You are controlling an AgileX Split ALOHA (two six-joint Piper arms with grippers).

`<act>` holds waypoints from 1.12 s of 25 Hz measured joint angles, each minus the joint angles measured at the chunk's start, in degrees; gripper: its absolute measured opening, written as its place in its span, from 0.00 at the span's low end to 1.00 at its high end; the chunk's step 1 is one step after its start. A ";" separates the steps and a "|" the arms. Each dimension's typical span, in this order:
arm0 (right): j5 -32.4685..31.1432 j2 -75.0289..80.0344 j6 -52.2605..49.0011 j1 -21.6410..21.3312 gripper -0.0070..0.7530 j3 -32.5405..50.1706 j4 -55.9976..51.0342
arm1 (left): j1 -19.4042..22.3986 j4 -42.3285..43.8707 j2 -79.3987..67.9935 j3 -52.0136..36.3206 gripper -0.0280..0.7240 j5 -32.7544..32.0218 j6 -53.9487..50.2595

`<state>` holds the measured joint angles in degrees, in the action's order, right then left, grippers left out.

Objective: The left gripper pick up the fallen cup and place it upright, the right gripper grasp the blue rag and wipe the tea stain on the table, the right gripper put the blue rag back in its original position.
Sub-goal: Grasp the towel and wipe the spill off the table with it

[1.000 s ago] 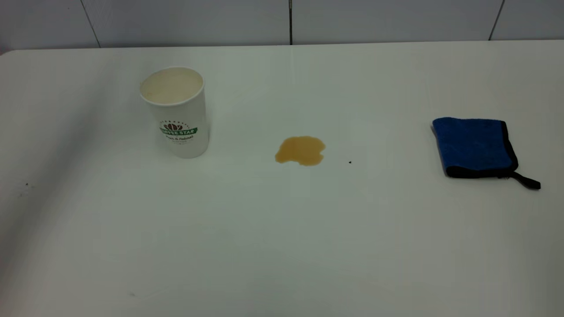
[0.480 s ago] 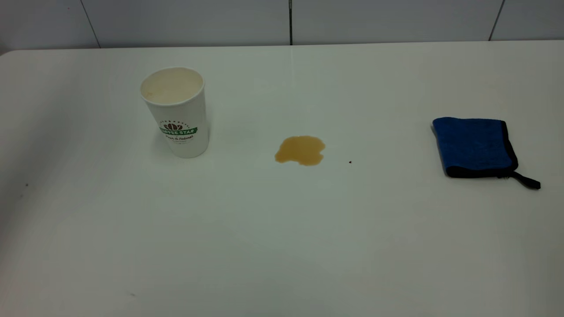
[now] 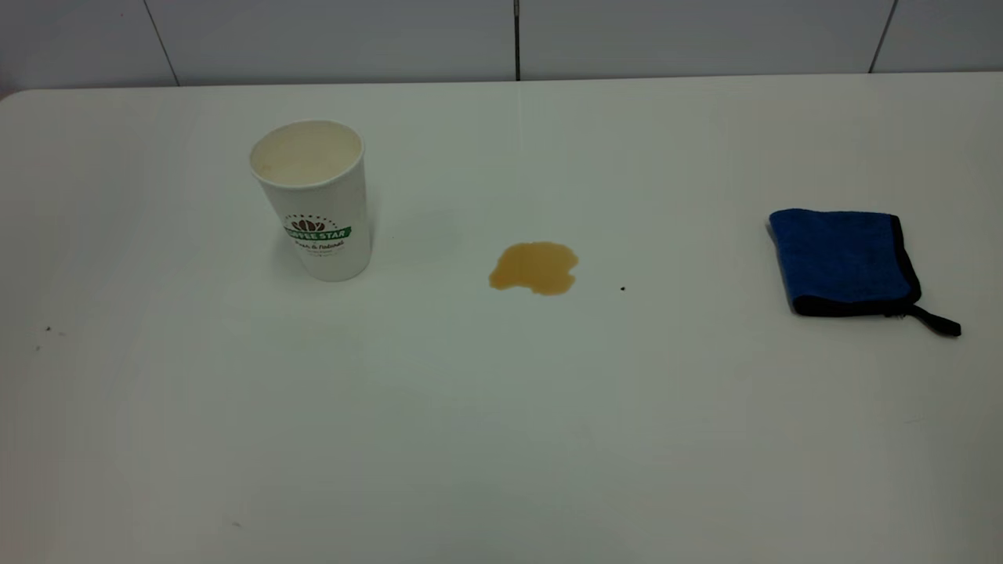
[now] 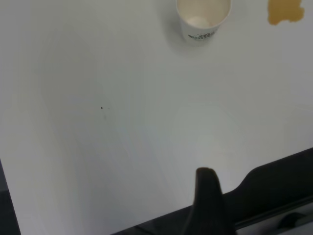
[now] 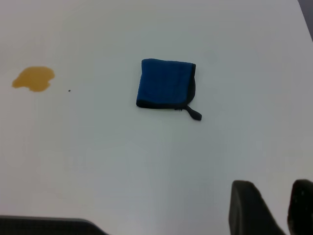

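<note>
Amber tea stain [image 3: 534,268] lies unwiped between the upright cup [image 3: 313,200] and blue rag [image 3: 848,262], so the right gripper [image 5: 271,208], fingers apart and empty, must next descend onto the rag.

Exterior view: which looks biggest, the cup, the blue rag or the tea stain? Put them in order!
1. The blue rag and the cup look about alike; the rag is wider, the cup taller, so no clear winner.
2. The tea stain looks clearly smallest.
</note>
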<state>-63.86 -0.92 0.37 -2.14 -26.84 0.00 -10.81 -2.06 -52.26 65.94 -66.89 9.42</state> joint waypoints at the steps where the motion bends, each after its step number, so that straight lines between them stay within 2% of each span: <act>1: 0.00 0.00 0.00 0.00 0.32 0.00 0.00 | 0.00 0.24 3.83 -2.42 0.80 0.00 -0.69; 8: 0.00 0.00 0.00 0.00 0.32 0.00 0.00 | 0.00 4.28 23.03 -15.84 0.80 0.08 -8.47; 15: 0.00 0.00 0.00 0.00 0.32 0.00 0.00 | 0.27 6.87 26.07 -29.18 0.80 0.73 -14.92; 17: 0.00 0.00 0.00 0.00 0.32 0.00 0.00 | 2.18 7.36 26.07 -32.15 0.80 2.35 -15.38; 22: 0.00 0.00 0.00 0.00 0.32 0.00 0.00 | 10.44 6.90 29.45 -36.88 0.80 4.79 -15.71; 28: 0.00 0.00 0.00 0.00 0.32 0.00 0.00 | 13.51 6.90 37.96 -37.30 0.80 4.21 -15.71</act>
<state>-63.86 -0.92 0.37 -2.14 -26.84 0.00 2.70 4.85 -14.30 28.65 -62.68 -6.28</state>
